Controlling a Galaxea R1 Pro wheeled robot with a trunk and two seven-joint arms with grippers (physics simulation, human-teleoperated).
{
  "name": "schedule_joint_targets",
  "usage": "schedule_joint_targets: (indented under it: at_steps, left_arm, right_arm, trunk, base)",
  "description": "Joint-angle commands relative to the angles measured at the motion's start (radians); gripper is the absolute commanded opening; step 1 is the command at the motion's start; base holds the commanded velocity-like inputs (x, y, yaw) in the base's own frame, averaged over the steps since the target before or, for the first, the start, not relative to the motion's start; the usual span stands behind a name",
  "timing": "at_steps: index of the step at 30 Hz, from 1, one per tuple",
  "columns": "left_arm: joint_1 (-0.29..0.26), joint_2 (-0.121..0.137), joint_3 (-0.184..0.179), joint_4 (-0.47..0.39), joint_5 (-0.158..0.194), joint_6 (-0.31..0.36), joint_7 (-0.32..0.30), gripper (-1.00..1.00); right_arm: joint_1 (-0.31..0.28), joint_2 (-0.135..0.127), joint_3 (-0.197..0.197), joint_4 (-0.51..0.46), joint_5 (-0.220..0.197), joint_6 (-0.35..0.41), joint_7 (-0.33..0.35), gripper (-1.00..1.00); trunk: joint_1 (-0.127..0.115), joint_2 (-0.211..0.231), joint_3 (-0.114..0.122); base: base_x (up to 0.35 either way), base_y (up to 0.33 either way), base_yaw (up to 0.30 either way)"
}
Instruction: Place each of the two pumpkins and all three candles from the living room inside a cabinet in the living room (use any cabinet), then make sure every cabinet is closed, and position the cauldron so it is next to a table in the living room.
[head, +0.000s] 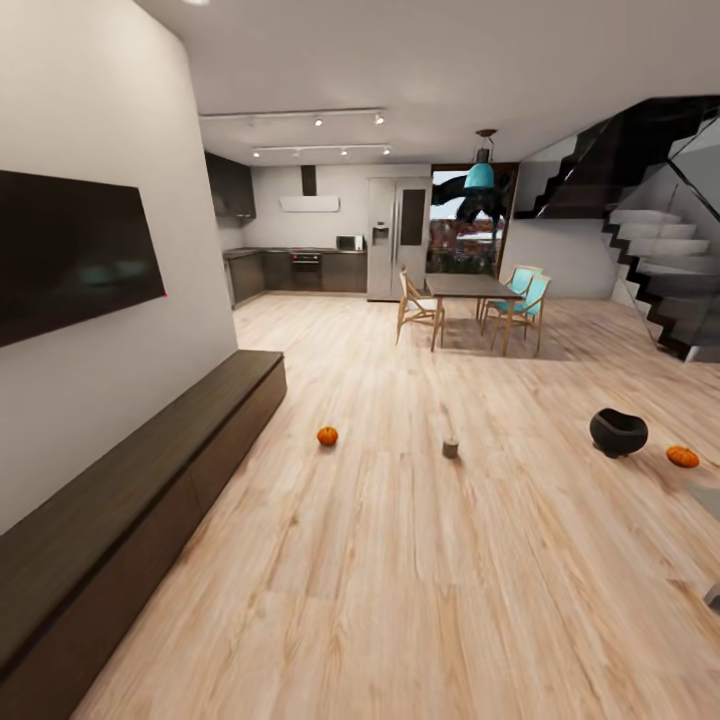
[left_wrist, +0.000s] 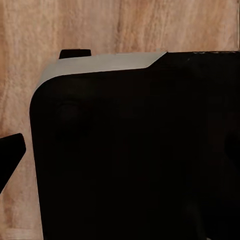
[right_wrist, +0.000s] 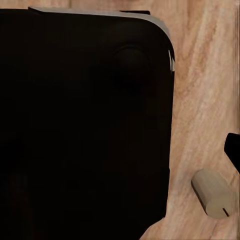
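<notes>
While unlabelled, pumpkins (head: 327, 436) (head: 682, 456) flank cauldron (head: 617, 432).

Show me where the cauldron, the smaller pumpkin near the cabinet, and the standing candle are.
cauldron (head: 617, 432), head view, on its black belly.
smaller pumpkin (head: 327, 436), head view, on its orange side.
standing candle (head: 451, 448), head view, on its grey side.

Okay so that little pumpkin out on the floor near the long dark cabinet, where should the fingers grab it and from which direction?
Probably from straight above. The small pumpkin sits upright on the open plank floor, apart from the cabinet and the candle, so nothing crowds it. Close the fingers across its round ribbed belly at the widest part, straddling the stem, which looks too small to hold.
</notes>
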Motion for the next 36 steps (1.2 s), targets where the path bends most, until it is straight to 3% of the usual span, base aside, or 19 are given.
schedule_joint_targets:
  at_steps: [1,13,36]
  left_arm:
    - [0.000,0.000,0.000,-0.001,0.000,0.001,-0.001,1.00]
    - [0.001,-0.004,0.002,0.019,0.006,-0.007,0.004,1.00]
    - [0.001,0.004,0.008,0.031,0.006,-0.015,0.010,1.00]
  right_arm:
    - [-0.001,0.000,0.000,0.001,-0.001,-0.004,0.000,1.00]
    - [-0.001,0.000,0.000,0.001,0.001,-0.009,0.000,1.00]
    - [-0.001,0.001,0.001,0.001,0.003,-0.006,0.000,1.00]
  trunk:
    - [0.000,0.000,-0.001]
    - [0.000,0.000,-0.004]
    - [0.000,0.000,-0.037]
  base:
    - [0.303,-0.149,0.000]
    - [0.303,-0.152,0.000]
    - [0.304,-0.140,0.006]
